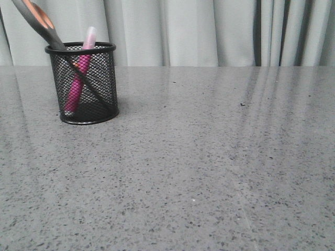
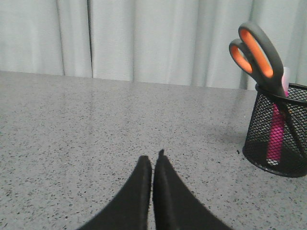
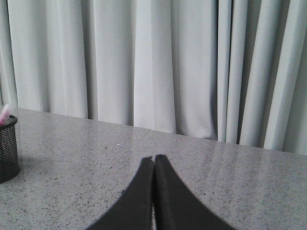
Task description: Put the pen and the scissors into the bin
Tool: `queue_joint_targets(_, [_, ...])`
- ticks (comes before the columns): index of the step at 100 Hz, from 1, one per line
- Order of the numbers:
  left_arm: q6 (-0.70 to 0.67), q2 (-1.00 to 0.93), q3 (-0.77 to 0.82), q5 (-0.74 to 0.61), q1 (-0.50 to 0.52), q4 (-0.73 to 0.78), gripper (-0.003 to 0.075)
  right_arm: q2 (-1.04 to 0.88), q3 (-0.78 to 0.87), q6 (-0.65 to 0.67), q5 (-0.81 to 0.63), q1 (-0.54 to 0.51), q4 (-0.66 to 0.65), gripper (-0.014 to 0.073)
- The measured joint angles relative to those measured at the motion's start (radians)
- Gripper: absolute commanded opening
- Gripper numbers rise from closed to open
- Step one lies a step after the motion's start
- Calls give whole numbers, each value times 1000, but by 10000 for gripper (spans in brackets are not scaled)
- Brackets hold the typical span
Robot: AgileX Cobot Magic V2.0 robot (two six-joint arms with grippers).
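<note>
Scissors [image 1: 42, 23]: blades down inside the bin, leaning left, orange-lined handles sticking out above the rim.
Pen [image 1: 78, 83]: inside the bin too, tilted, its pale cap just above the rim, crossing the scissors' blades.
Bin [image 1: 84, 49]: upright on the desk [image 1: 209, 167], at the far left of the front view, near the curtain [image 1: 183, 31].
Left fingers [image 2: 152, 163]: pressed together, nothing between them, low over bare desk, well apart from the bin.
Right fingers [image 3: 153, 160]: pressed together, holding nothing, over bare desk, far from the bin.
</note>
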Motion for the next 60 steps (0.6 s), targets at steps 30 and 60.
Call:
queue_joint_targets(30, [0, 0, 0, 0, 0, 0, -19, 0, 0, 0, 0, 0, 0, -69])
queue_joint_targets(60, [0, 0, 0, 0, 0, 0, -19, 0, 22, 30, 24, -37, 11, -69])
